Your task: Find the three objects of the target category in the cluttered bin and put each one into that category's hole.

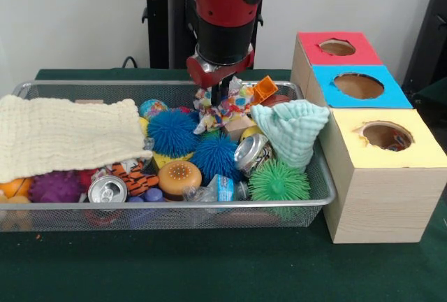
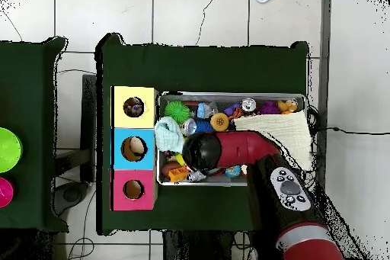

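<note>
Soda can (image 1: 107, 189) front | tool (image 1: 216, 96) over multicoloured cloth (image 1: 222, 112)

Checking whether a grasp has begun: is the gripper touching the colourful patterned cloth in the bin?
Touching. In the front view the gripper has its dark tip sunk into the folds of the patterned cloth, with no gap visible. In the overhead view the arm hides the spot.

My arm (image 1: 223, 8) reaches down from above, wrist vertical. My gripper (image 1: 216, 96) hangs low, pointing straight down. Finger spacing unreadable from either view; the overhead view hides the tips beneath my arm.
</note>
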{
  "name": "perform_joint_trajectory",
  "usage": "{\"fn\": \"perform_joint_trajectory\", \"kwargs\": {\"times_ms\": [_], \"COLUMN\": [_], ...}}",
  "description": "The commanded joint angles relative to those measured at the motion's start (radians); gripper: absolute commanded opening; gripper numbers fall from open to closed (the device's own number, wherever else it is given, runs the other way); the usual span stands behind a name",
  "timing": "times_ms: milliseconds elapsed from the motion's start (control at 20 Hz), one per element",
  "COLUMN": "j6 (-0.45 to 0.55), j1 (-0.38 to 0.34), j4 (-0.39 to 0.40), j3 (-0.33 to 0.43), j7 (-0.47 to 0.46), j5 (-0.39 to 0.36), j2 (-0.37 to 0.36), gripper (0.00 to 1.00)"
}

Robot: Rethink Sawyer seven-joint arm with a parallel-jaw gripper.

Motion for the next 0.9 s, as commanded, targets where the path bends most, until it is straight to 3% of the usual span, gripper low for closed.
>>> {"fn": "perform_joint_trajectory", "kwargs": {"times_ms": [50,350,900], "j6": [0.245,0.326,0.277], "j1": [0.012,0.043,0.075], "j4": [0.112,0.112,0.076], "j3": [0.123,0.136,0.135], "j7": [0.008,0.016,0.074], "j5": [0.127,0.174,0.219], "j2": [-0.138,-0.232,-0.286], "gripper": [0.0,0.0,0.0]}}
